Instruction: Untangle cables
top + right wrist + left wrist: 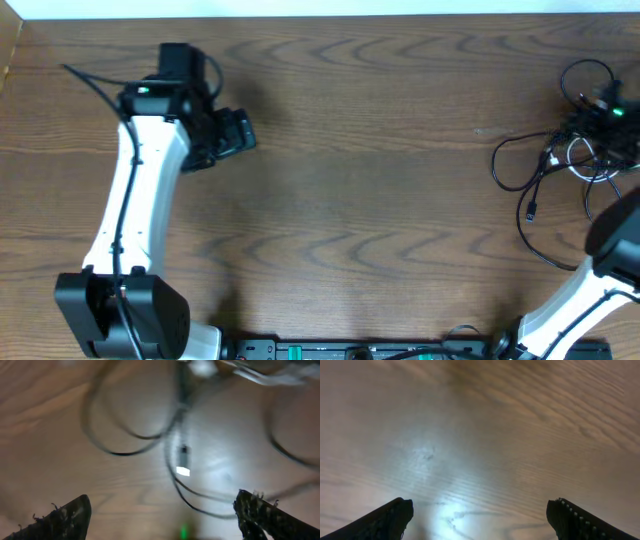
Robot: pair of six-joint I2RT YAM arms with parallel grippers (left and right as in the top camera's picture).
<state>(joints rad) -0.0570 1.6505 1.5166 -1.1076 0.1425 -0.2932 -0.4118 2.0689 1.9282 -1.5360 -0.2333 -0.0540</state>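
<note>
R hand [162,515] is spread wide, both fingers [65,517] dark at the bottom corners of its wrist view, nothing pinched btwn them. Just ahead of the gap, on the desk [45,430], lies a small plug end [183,461] w/ a bright metal tip, hanging off a thin black cord that runs up and away from the hand. More black loops curve to either side of that cord, and past them, at the far edge of the view, a pale strand, prob. the white cord, though the view is too blurred to be sure. From overhead the cables [560,165] sit in one tangle at the desk's far R edge, under and around the R hand [605,120], w/ one long black strand trailing back toward the R arm's base. L hand [480,517] is well apart from all this, on the other side of the desk; its fingers [385,520] also stand spread, holding nothing, w/ only bare wood grain and a glare patch ahead of them. Overhead, the L hand [232,132] points toward the desk's middle, no cord near it.
</note>
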